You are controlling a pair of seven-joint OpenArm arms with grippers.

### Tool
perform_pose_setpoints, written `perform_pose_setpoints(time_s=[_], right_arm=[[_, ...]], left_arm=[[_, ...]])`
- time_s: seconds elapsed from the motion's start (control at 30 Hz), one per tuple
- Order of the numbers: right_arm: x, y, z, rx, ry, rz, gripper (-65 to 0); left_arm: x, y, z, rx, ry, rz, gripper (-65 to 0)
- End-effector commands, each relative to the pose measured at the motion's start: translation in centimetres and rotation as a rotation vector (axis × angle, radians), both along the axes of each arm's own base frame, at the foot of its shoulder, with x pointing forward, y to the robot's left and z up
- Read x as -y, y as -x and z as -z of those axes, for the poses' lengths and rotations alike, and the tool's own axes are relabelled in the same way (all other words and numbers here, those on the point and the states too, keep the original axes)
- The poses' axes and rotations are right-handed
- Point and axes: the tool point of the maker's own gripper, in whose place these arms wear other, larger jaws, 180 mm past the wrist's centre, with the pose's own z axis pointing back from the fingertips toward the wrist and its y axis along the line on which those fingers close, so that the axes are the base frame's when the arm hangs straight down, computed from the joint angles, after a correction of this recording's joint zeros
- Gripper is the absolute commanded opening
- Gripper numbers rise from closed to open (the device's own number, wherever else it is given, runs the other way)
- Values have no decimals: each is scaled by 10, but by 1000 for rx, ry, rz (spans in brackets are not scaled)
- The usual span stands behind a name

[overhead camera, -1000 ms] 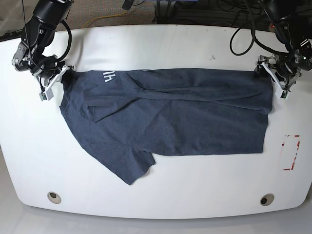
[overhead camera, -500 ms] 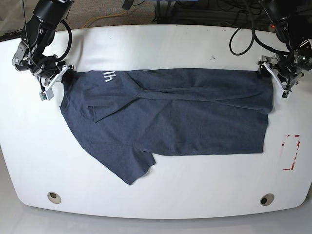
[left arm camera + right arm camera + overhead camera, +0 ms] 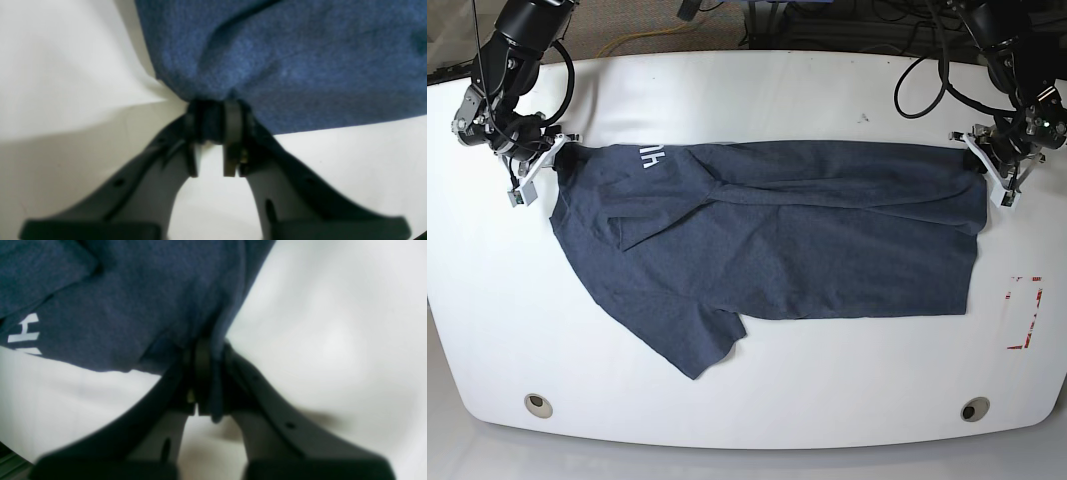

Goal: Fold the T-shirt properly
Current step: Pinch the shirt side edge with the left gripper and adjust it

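Observation:
The dark slate-blue T-shirt lies spread sideways on the white table, with one sleeve pointing toward the front edge and white lettering near the collar end. My right gripper is at the base view's left, shut on the collar-end edge. In the right wrist view the gripper pinches a fold of the T-shirt. My left gripper is at the base view's right, at the hem corner. In the left wrist view its jaws are closed on bunched T-shirt cloth.
A red-and-white marked rectangle lies on the table at the right. Two round holes sit near the front edge. Black cables hang at the back right behind the left arm.
My left gripper has gone from open around the hem corner to shut on it. The right gripper and the shirt have not moved.

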Motion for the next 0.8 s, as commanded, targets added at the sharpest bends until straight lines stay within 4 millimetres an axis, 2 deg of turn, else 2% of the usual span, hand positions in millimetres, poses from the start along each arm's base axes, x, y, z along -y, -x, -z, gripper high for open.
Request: perform_pose_setpoints(time_s=[0.0,0.2,0.33,0.53,0.6,0.77], right_arm=[[5,-2,-5,6,22,-6,-650],[5,-2,-5,6,22,-6,-650],[5,-2,-5,6,22,-6,-650],[5,-2,-5,6,22,-6,-650],[5,-1,-5,4,22,-6,-650],[5,-1,-5,4,22,-6,-650]], left_arm=[[-6,-11,-21,60,-36,9,-586],[4,-28,-67,198,-113,45,-587],[2,-31,-95,276,-158,31,-587],[4,-38,-111,321,-183,41,-587],[2,-45,-116,339,-181,35,-587],[-16,-54,-110,298,-233,-7,-582]])
